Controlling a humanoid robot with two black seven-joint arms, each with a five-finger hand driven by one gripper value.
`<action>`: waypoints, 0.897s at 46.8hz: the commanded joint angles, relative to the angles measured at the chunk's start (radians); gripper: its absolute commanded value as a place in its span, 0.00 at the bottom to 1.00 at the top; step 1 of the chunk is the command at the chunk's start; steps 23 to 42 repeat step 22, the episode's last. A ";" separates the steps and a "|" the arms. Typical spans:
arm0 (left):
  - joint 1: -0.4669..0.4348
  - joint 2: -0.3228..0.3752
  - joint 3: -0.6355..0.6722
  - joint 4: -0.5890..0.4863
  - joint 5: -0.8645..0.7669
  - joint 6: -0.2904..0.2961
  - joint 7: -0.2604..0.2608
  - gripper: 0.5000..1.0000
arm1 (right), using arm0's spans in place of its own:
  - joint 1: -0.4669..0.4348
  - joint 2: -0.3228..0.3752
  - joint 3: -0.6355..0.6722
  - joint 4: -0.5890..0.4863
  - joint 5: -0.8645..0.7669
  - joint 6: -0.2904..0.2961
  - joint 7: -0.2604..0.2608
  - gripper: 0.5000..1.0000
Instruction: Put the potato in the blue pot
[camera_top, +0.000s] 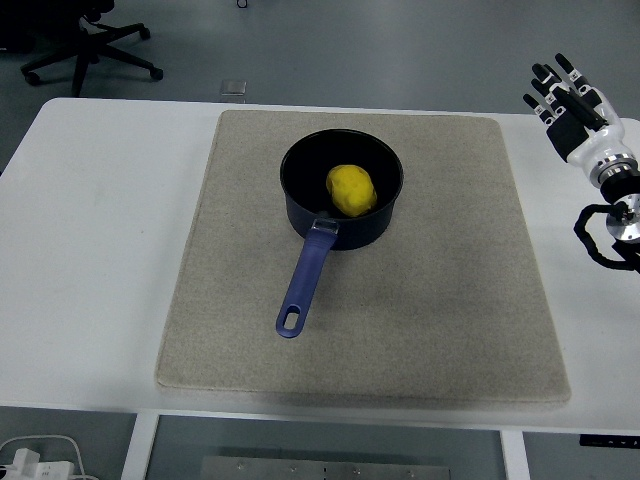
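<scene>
Right arm enters from right edge, far side. Right hand (572, 108) raised near upper right corner, white palm shell with black fingers (548, 80) extended, slightly spread, pointing up and to left, holding nothing. Silver wrist joint below hand; black cable loop beside it at picture edge. Left arm, left hand out of sight.

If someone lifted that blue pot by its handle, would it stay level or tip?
The blue pot would probably dip away from the long handle, since the bowl overhangs it. The potato inside looks rounded, so it would likely roll toward the low side.
</scene>
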 joint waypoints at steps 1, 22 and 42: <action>0.001 0.000 0.000 0.000 0.000 0.000 0.000 0.99 | -0.002 0.005 0.000 0.001 0.000 0.000 0.000 0.89; -0.001 0.000 0.000 0.000 0.000 0.000 0.000 0.99 | -0.002 0.007 0.006 0.024 -0.005 0.001 0.000 0.89; -0.001 0.000 0.000 0.000 0.000 0.000 0.000 0.99 | -0.002 0.007 0.006 0.024 -0.005 0.001 0.000 0.89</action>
